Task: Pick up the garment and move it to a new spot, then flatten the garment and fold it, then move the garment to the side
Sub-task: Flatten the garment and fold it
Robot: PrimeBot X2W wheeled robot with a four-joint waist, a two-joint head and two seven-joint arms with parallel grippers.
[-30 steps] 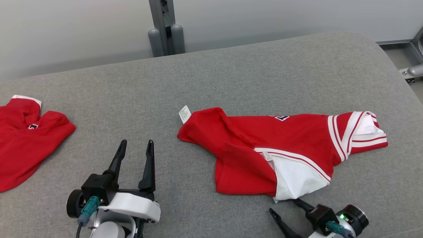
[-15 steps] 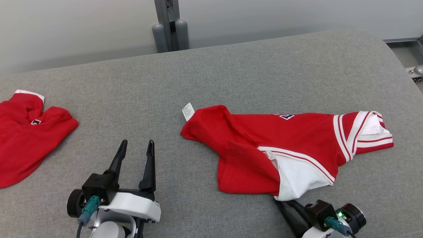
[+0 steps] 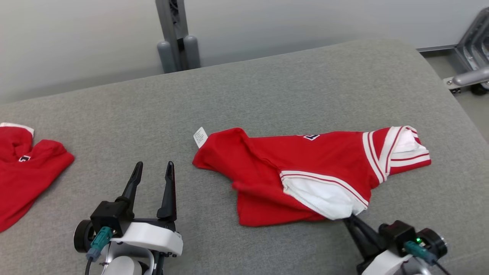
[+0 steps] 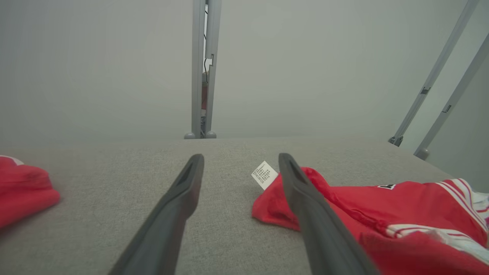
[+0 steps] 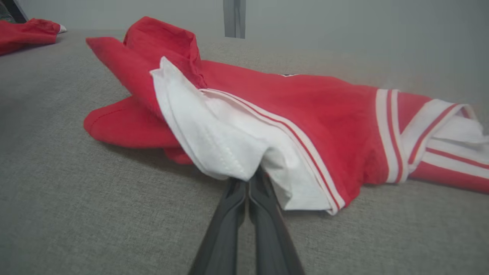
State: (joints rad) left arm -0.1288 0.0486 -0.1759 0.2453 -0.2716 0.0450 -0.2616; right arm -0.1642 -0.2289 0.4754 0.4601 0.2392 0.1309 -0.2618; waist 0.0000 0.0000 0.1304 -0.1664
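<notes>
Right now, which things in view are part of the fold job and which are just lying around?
In the job: red-and-white garment, white edge pinched in the shut right tool; left tool, open, over the grey cushion.
Lying about: second red garment at the left; grey post; metal frame.

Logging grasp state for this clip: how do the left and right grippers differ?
The left gripper is open; the right gripper is shut. The left gripper holds nothing above the grey cushion; the right gripper pinches the white edge of the garment. Both have long dark fingers.
</notes>
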